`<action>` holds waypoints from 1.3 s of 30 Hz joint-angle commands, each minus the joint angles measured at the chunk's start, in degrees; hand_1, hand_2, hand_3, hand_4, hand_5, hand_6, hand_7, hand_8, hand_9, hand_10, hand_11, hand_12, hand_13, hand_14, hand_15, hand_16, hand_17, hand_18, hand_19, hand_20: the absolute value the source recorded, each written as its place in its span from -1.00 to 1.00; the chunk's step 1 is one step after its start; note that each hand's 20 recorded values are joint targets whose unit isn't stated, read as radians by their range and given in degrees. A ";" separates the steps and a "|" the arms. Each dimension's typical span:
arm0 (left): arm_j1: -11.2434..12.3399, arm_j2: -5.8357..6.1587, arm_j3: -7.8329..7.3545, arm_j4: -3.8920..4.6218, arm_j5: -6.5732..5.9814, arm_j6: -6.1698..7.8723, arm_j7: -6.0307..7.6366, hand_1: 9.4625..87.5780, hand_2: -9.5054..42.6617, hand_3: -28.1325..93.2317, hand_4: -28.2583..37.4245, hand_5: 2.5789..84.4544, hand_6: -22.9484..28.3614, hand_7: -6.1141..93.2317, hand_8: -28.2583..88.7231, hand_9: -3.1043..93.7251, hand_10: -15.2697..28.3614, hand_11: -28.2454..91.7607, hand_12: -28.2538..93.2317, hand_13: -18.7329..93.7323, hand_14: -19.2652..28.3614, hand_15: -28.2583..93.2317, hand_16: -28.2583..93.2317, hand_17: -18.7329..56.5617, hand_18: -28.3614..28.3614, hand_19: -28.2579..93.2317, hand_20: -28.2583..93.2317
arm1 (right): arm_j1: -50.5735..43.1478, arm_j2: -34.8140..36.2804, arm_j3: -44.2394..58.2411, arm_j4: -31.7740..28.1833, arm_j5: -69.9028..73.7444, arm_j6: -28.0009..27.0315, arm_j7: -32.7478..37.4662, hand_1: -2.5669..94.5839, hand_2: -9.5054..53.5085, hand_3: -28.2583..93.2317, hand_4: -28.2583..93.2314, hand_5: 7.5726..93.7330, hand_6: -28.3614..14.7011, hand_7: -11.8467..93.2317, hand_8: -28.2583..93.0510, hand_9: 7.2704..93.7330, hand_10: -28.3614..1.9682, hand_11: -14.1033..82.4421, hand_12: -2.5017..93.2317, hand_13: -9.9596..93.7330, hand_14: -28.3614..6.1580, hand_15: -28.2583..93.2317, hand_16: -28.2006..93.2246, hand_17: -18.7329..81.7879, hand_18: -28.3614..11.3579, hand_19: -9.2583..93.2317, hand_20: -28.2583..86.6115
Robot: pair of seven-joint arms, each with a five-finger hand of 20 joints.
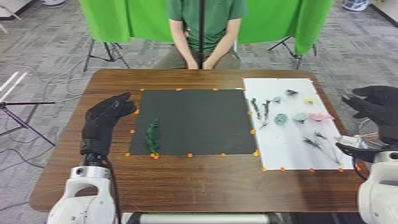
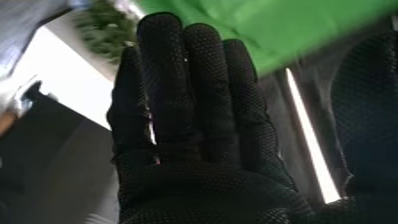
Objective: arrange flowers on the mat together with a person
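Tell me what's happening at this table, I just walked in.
It looks like flower arranging, but neither robot hand is holding anything right now. A green sprig lies on the dark mat, while a pink flower and other small flowers and stems lie on the white sheet. The left hand is left of the mat; the right hand is by the sheet, its fingers straight.

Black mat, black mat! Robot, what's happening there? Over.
Left hand nearly closed, right hand open, both empty. Green sprig on black mat, no hand over it. Pink flower on white sheet.
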 commanded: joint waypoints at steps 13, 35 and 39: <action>2.46 -0.22 -0.15 -0.74 0.32 1.07 -0.95 -0.40 -0.62 0.50 -0.65 0.22 0.07 -0.51 -0.63 0.14 0.37 -0.13 -0.31 0.08 0.65 -0.02 -0.56 -0.23 0.58 -0.15 -0.17 | -4.85 7.15 -0.82 6.04 -24.19 -16.65 3.91 -0.18 -1.00 0.49 -1.00 0.39 0.34 -0.31 -0.65 0.54 0.17 -0.07 -0.33 0.57 0.09 0.29 -0.02 -0.05 -0.46 0.24 0.35; 3.20 -1.12 -0.23 -0.74 0.09 0.53 -1.90 -0.40 -0.62 0.50 -0.66 0.21 0.08 -0.51 -0.63 0.14 0.37 -0.13 -0.31 0.08 0.64 -0.02 -0.56 -0.23 0.58 -0.14 -0.17 | -0.61 6.48 -5.89 14.91 -23.62 -13.20 4.49 -0.08 -1.00 0.49 -1.00 0.53 0.40 -0.32 -0.65 0.77 0.22 -0.20 -0.40 0.61 0.12 0.31 0.00 -0.01 -0.48 0.25 0.36; 3.50 -1.12 -0.32 -0.87 -0.55 0.94 -1.96 -0.40 -0.61 0.50 -0.66 0.22 0.08 -0.52 -0.63 0.14 0.38 -0.13 -0.31 0.08 0.64 -0.02 -0.56 -0.23 0.57 -0.14 -0.17 | -0.29 6.02 -6.70 14.96 -22.44 -8.47 3.96 0.17 -1.00 0.27 -1.00 0.63 0.44 -0.34 -0.29 0.87 0.31 -0.21 -0.34 0.63 0.10 0.36 0.01 0.01 -0.46 0.25 0.36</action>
